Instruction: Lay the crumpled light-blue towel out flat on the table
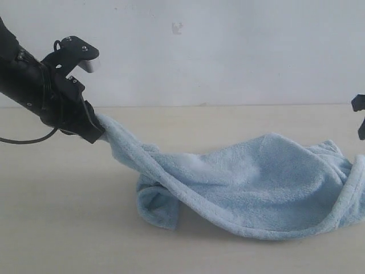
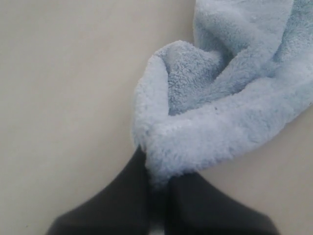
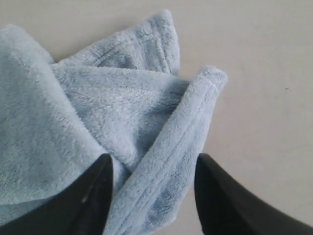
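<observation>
- The surface (image 1: 57,228) is wide, pale and bare around the cloth, with room to spare on the left and on the near side.
- The towel (image 1: 256,182) lies right of the middle of the surface in a loose, rumpled heap. One end is drawn up and out to the left in a taut band, and a fold is tucked under at its near-left (image 1: 157,208).
- The left arm (image 1: 40,91) slants down from the far left. Its jaws are pressed together on a bunched corner of the towel, which they hold clear of the surface.
- The right jaws are half open over the towel's right end. A hemmed edge (image 3: 181,147) runs between them, and I can't tell whether they touch it. From the room, only a dark sliver shows at the right edge.
- The main risk as I see it is that, with nothing pinning the right end, more pull from the left would drag the whole heap sideways instead of opening it.
- The left pinch takes only a small wad of fluffy pile, so a sharp tug could slip it free.
- If the right jaws come together where the layers overlap, they may catch two thicknesses and lock the fold in.
</observation>
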`<move>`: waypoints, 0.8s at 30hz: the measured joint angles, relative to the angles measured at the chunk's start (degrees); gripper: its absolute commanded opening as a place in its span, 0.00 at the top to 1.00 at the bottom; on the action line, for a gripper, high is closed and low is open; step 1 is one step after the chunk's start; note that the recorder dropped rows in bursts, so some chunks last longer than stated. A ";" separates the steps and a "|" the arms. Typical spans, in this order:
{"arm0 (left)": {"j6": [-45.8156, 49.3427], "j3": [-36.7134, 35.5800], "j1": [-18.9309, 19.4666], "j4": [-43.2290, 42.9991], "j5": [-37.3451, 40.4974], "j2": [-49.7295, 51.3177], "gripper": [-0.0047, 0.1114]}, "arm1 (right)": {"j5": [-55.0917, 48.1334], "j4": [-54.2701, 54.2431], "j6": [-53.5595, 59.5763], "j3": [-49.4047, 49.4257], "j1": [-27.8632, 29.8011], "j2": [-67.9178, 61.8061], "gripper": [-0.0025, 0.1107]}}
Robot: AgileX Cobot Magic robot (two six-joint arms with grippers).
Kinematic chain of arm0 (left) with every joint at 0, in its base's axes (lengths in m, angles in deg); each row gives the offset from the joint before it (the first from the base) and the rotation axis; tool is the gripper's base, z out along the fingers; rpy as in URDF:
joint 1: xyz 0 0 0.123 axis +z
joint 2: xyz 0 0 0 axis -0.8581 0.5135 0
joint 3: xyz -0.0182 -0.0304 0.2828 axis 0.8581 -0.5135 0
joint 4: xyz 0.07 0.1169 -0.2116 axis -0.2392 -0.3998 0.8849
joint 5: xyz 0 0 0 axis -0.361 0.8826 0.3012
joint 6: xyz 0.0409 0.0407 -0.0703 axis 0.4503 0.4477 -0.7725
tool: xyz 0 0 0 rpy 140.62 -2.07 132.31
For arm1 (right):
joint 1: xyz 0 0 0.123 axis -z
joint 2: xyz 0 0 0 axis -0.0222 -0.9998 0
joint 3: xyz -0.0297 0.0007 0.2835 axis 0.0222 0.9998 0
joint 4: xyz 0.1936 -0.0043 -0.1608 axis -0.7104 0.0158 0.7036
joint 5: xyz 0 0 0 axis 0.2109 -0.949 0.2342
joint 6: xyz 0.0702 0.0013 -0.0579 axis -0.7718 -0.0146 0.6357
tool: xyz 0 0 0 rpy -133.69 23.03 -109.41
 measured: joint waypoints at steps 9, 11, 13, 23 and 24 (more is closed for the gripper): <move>0.00 0.00 0.00 0.30 0.00 0.00 0.93 | 7.13 -1.94 0.14 -1.71 0.65 -10.31 0.55; 0.00 0.00 0.00 0.44 0.00 0.00 0.93 | 8.43 -1.94 -0.08 -2.64 0.65 -12.31 0.55; 0.00 0.00 0.00 0.48 0.00 0.00 0.93 | 9.14 -1.94 -0.08 -3.99 0.65 -14.21 0.55; 0.53 0.00 0.00 3.91 0.00 0.00 0.93 | 10.11 0.00 -0.20 -7.42 0.65 -19.42 0.55; 0.64 0.00 0.00 4.18 0.00 0.00 0.93 | 10.11 0.64 -0.38 -7.42 0.65 -19.65 0.58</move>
